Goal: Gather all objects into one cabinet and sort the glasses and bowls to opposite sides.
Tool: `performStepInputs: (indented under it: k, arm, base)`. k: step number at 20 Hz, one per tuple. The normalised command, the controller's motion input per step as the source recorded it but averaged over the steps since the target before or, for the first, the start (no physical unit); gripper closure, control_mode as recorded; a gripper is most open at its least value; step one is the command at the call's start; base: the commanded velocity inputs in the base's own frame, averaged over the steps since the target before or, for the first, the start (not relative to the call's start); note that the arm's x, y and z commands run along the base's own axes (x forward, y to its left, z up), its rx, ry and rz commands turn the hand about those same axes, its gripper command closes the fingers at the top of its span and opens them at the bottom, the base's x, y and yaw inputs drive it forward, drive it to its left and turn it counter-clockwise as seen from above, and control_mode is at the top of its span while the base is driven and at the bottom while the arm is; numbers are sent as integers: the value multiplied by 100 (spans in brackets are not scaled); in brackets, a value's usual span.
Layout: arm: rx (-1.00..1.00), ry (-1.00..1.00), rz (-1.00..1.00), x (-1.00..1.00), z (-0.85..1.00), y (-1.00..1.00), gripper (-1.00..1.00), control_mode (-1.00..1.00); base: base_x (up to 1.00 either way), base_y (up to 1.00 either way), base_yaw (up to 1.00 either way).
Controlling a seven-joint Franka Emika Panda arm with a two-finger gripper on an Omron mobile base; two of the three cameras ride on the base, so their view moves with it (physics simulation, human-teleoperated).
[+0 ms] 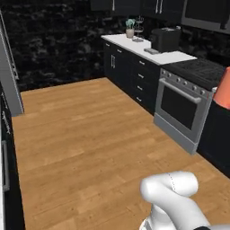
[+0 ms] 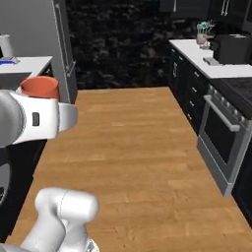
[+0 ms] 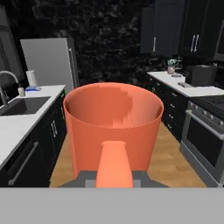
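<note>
An orange mug point(image 3: 113, 118) is close in front of the hand view, upright, with its handle point(image 3: 114, 164) turned toward the camera. My gripper point(image 3: 114, 177) is shut on the mug at the handle side, and grey fingertips point(image 3: 84, 178) show to either side of the handle. The same orange mug point(image 2: 40, 87) shows behind my white forearm in the right base view, carried above the wooden floor, and its edge point(image 1: 223, 92) enters at the right border of the left base view. Black upper cabinets point(image 3: 162, 28) with white bar handles hang above the far counter. The other mug and both bowls are out of view.
A white counter point(image 1: 150, 50) carries a beige utensil pot point(image 1: 130, 29), a wire stand and a dark coffee machine. A steel oven point(image 1: 182, 108) stands beside it. A sink counter point(image 3: 24, 111) and a grey fridge point(image 3: 50, 61) line the other side. Wooden floor point(image 1: 90, 134) lies between.
</note>
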Motion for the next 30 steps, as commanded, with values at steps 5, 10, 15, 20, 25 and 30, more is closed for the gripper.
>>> performStepInputs:
  k: [5,10,15,20,25,30]
  arm:
    - [0,0,0,0,0,0,100,100]
    - [0,0,0,0,0,0,100,100]
    - [0,0,0,0,0,0,100,100]
    - [0,0,0,0,0,0,100,100]
    - [0,0,0,0,0,0,100,100]
    - [0,0,0,0,0,0,100,100]
  base:
    - [18,15,33]
    - [70,0,7]
    - [93,0,3]
    - [100,0,3]
    - [100,0,2]
    - [100,0,1]
